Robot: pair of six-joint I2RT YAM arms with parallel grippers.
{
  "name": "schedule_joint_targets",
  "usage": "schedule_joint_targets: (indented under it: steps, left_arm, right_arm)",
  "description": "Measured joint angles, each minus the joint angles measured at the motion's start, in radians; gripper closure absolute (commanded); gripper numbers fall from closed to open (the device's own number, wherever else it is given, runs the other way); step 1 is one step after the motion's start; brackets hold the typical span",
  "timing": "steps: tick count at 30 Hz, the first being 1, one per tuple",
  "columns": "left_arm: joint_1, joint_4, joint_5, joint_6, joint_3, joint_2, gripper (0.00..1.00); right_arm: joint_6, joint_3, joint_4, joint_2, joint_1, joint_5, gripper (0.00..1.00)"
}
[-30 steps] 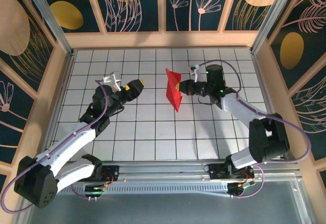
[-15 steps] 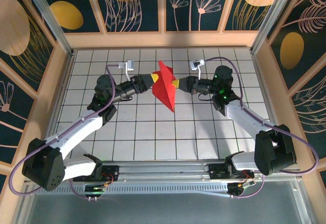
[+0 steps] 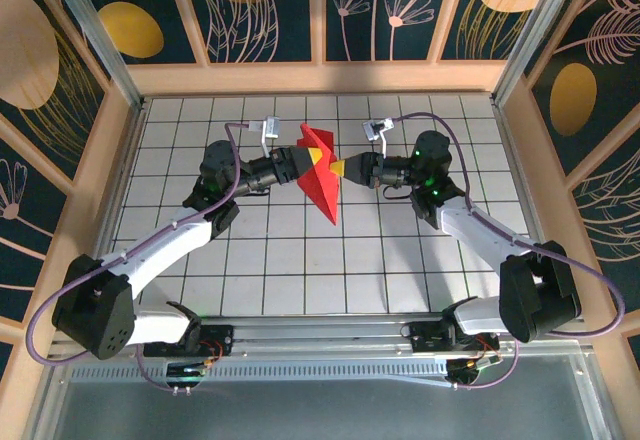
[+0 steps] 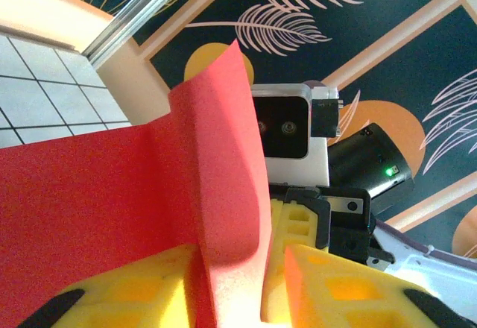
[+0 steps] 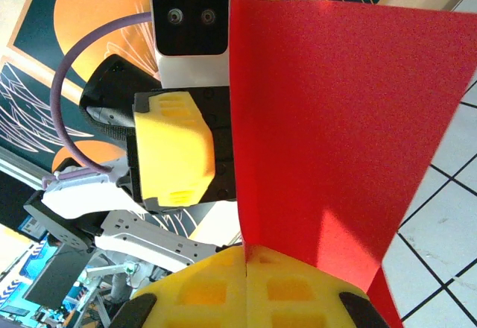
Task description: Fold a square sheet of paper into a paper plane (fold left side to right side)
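Where the two arms rise from their bases at the near edge, the white grid table (image 3: 300, 270) lies bare between them, and both arms reach forward and inward over the tiles. Further out, the left gripper (image 3: 300, 158) and the right gripper (image 3: 338, 168) point at each other almost tip to tip above the middle of the table. Between them hangs the square sheet of paper (image 3: 322, 185), red, partly folded and held off the surface, its lower corner pointing toward the near edge.

From the right wrist, the right gripper (image 5: 246, 268) has its yellow fingers pressed together, pinching the sheet's (image 5: 320, 119) lower edge at the crease. One yellow finger of the left gripper (image 5: 175, 149) faces it just beside the upright paper.

From the left wrist, the left gripper (image 4: 242, 283) has a curled flap of the sheet (image 4: 112, 216) running down between its yellow fingers (image 4: 350, 283). The jaws stand partly apart, with a pale sliver beside the paper, so I cannot tell whether they grip it.

Beyond the paper, dark floral wall panels (image 3: 260, 10) close the far side.
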Motion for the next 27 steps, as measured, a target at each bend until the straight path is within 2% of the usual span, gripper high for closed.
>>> schedule_joint_targets:
  steps: [5,8,14,18,24,27]
  left_arm:
    - [0.000,-0.029,-0.011,0.016,0.000,-0.001,0.82]
    - [0.000,-0.038,-0.026,0.021,0.000,-0.001,0.93]
    - [0.000,-0.037,-0.038,0.026,0.000,-0.001,1.00]
    - [0.000,-0.037,-0.053,0.026,0.000,-0.001,1.00]
    - [0.000,-0.026,-0.076,0.021,0.000,-0.002,1.00]
    - [-0.002,-0.010,-0.086,0.012,0.000,-0.002,1.00]
  right_arm:
    - [0.000,0.000,0.000,0.003,0.000,0.002,1.00]
    - [0.000,0.000,-0.001,0.003,0.000,0.004,1.00]
    - [-0.029,0.021,-0.069,0.002,-0.003,0.024,0.84]
    - [-0.107,0.056,-0.218,-0.031,-0.029,0.066,0.65]
    - [-0.206,0.050,-0.437,-0.186,-0.103,0.179,0.22]
    - [-0.192,-0.018,-0.442,-0.272,-0.108,0.212,0.13]
